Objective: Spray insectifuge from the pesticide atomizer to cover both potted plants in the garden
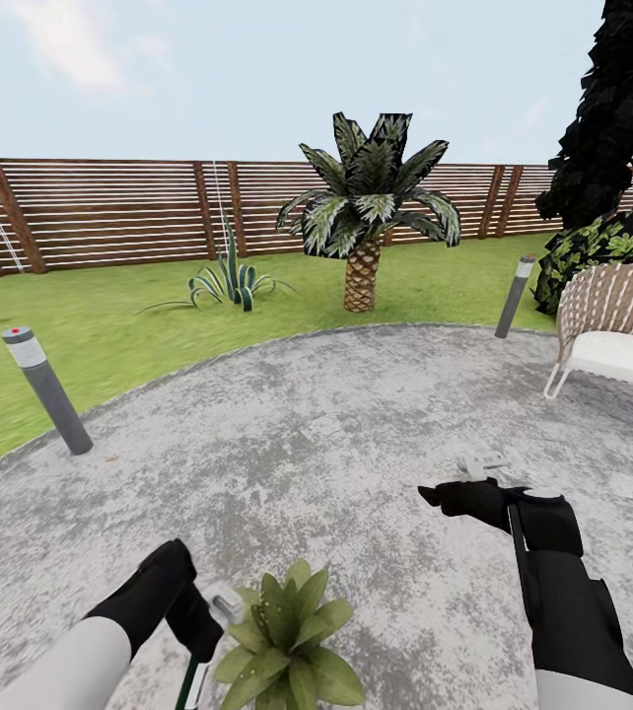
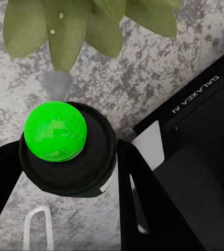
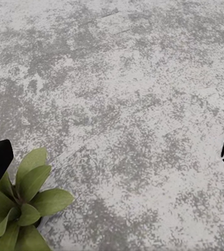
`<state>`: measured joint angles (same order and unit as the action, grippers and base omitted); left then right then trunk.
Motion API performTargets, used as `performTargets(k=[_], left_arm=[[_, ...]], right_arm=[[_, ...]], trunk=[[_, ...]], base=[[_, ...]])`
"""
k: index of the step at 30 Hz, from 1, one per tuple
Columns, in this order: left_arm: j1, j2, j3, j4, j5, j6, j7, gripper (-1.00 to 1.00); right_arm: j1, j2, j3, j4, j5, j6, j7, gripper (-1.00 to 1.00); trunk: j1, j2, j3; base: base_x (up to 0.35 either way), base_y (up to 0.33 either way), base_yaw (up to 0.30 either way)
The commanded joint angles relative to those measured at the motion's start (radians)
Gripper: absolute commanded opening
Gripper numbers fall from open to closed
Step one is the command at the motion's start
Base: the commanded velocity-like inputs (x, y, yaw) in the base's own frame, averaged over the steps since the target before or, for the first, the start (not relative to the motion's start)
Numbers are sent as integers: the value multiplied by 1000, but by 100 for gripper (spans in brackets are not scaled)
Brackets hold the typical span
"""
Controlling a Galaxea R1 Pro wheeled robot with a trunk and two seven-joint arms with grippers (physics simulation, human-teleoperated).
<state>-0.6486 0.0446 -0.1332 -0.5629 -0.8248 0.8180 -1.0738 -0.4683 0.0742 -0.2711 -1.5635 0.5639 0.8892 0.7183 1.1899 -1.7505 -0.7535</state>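
Note:
A potted plant (image 1: 287, 641) with broad green leaves stands on the grey paving at the bottom centre of the head view. My left gripper (image 1: 193, 616) is just left of it, shut on the pesticide atomizer (image 1: 224, 603). In the left wrist view the atomizer (image 2: 67, 151) is a dark bottle whose round top shows bright green, held in my left gripper (image 2: 67, 175). A small grey spray cone (image 2: 57, 86) points from it at the plant's leaves (image 2: 65, 26). My right gripper (image 1: 433, 495) hangs open over bare paving, to the plant's right. The right wrist view has the plant (image 3: 23, 209) by one finger of that gripper (image 3: 112, 162).
Grey bollards stand at the paving's edge on the left (image 1: 45, 390) and right (image 1: 514, 296). A white wicker bench (image 1: 617, 325) sits at the right. On the lawn are a palm (image 1: 366, 227) and a spiky agave (image 1: 228, 281), before the slatted fence (image 1: 109, 212).

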Motion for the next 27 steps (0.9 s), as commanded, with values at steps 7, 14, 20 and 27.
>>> performTargets(k=[7, 14, 20, 27], left_arm=[[-1, -5, -10, -1, -7, 8, -7, -100], [-20, -57, -12, -6, -9, 19, -8, -100], [-41, -87, -13, -13, -11, 51, -8, -100], [-66, -105, -13, -14, -10, 60, -8, -100]], right_arm=[[-1, 1, -3, -1, 10, 2, 10, 100], [-1, 1, -3, -1, 10, 2, 10, 100], [-1, 1, -3, -2, 9, 2, 10, 100], [-1, 1, -4, -1, 10, 2, 10, 100]], trunk=[[0, -1, -1], [0, -1, -1], [0, -1, -1], [0, -1, -1]], base=[[0, 0, 0], [0, 0, 0], [0, 0, 0], [0, 0, 0]])
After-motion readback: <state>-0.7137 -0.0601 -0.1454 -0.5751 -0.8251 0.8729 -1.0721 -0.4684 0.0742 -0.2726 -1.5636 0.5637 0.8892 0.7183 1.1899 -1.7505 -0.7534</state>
